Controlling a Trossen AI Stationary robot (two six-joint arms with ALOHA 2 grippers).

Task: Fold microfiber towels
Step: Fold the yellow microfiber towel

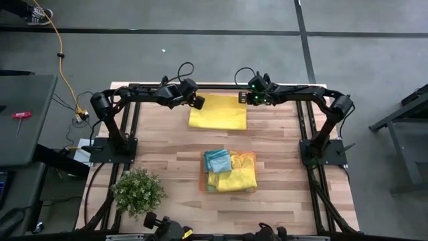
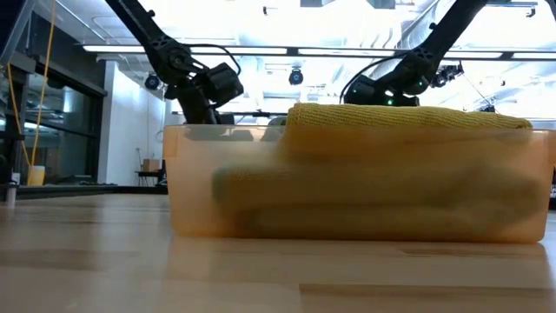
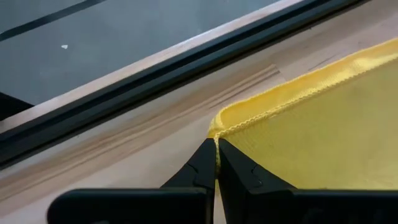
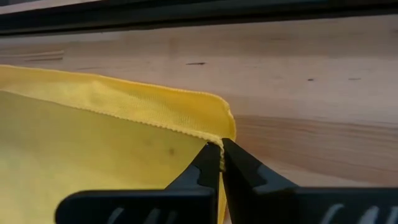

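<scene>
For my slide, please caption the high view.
Both grippers, left and right, pinch the far corners of a yellow towel.

Bare wooden desk (image 1: 281, 144) lies open between the yellow towel (image 1: 218, 112) spread at the far edge and the orange tray (image 1: 230, 171) heaped with folded cloths nearer the camera side. The left gripper (image 1: 198, 102) and right gripper (image 1: 243, 98), fingers (image 3: 200, 168) pinched tight on the towel's two far corners, crowd that edge, hard against the black frame rail (image 3: 155, 68) just beyond them. Both arms reach in over the towel's flanks, closing off its sides from above. A potted plant (image 1: 138, 191) blocks the near left corner; the desk to the right of the tray stays clear.
</scene>
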